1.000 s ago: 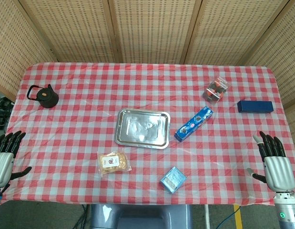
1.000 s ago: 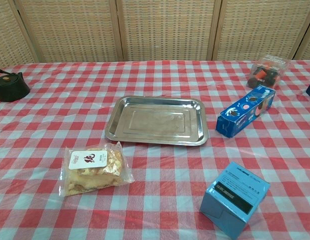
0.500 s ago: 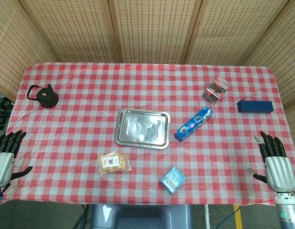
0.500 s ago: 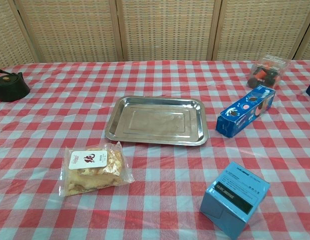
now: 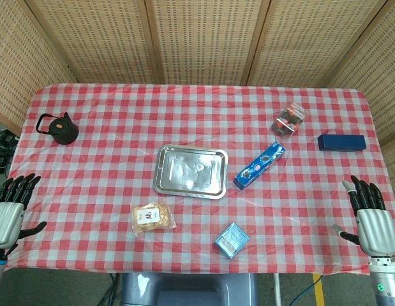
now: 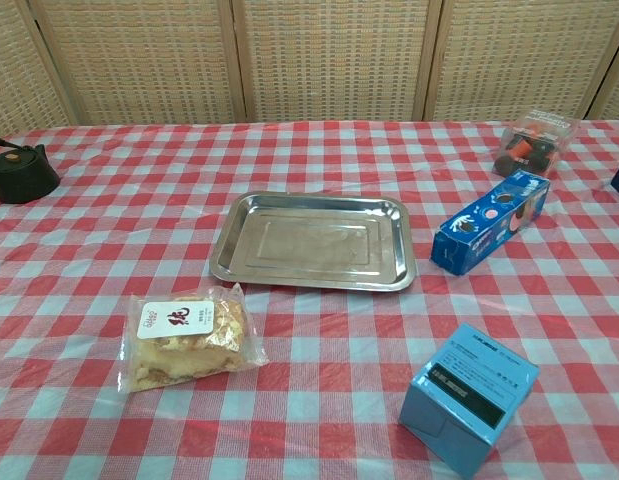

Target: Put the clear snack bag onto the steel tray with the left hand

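The clear snack bag (image 5: 152, 217) (image 6: 189, 336) with a white label lies flat on the checked cloth, just in front of the steel tray's left corner. The steel tray (image 5: 190, 171) (image 6: 311, 241) sits bare at the table's middle. My left hand (image 5: 8, 213) hovers open at the table's left front edge, far left of the bag, fingers spread and holding nothing. My right hand (image 5: 371, 220) is open at the right front edge. Neither hand shows in the chest view.
A black kettle (image 5: 59, 129) (image 6: 19, 171) stands at the far left. A long blue box (image 5: 260, 165) (image 6: 491, 221) lies right of the tray, a light-blue box (image 5: 232, 240) (image 6: 471, 394) near the front, a clear pack of dark items (image 5: 290, 119) and a navy box (image 5: 341, 142) at the back right.
Both hands have stayed almost in place. Nothing on the table has moved.
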Controlling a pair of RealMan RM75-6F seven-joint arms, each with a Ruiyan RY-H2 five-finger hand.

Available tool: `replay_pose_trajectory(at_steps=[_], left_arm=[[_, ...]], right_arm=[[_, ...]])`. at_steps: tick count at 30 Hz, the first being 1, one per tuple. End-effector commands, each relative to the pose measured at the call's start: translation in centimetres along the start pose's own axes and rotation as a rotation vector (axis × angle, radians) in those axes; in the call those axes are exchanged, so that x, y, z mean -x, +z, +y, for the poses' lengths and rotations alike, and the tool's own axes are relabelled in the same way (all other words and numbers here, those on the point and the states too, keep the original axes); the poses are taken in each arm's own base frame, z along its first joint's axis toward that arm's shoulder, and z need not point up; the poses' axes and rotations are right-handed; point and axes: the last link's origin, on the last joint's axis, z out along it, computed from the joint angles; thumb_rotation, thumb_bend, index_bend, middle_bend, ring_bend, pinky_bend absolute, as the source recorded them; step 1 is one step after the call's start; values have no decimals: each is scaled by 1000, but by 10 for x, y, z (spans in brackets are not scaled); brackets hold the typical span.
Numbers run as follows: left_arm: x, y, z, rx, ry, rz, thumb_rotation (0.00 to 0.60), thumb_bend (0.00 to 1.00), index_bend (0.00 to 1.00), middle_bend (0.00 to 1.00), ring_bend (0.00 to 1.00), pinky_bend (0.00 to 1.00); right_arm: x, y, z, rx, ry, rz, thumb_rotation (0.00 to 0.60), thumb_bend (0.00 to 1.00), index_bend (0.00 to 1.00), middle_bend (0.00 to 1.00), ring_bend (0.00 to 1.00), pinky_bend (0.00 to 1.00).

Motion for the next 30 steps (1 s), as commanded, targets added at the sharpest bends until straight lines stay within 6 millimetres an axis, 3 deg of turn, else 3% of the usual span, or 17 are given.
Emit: replay_pose_trajectory(at_steps=[1, 8, 15, 16, 22, 30], left_arm=[[0, 6, 5, 35, -4, -12, 600, 0, 0, 0, 0, 0], [-1, 30, 37, 182, 23, -107, 600, 0, 0, 0, 0, 0], [13, 52, 98, 397, 88, -240, 600, 0, 0, 0, 0, 0], [19, 58, 116, 457, 129, -255, 600, 0, 0, 0, 0, 0], [31, 73, 157, 509, 190, -302, 600, 0, 0, 0, 0, 0], [47, 83, 194, 548, 221, -363, 600, 0, 0, 0, 0, 0]], right_arm=[[-1, 0, 0, 0, 4, 2, 600, 30, 0, 0, 0, 0], [0, -2, -3, -6, 5, -4, 600, 30, 0, 0, 0, 0], [-1, -3, -1, -7, 1, -16, 600, 30, 0, 0, 0, 0], [-2, -3, 1, -3, 4, -21, 600, 30, 0, 0, 0, 0], [-6, -2, 4, 5, 22, -16, 600, 30, 0, 0, 0, 0], [-12, -2, 11, 19, 52, -9, 600, 30, 0, 0, 0, 0]])
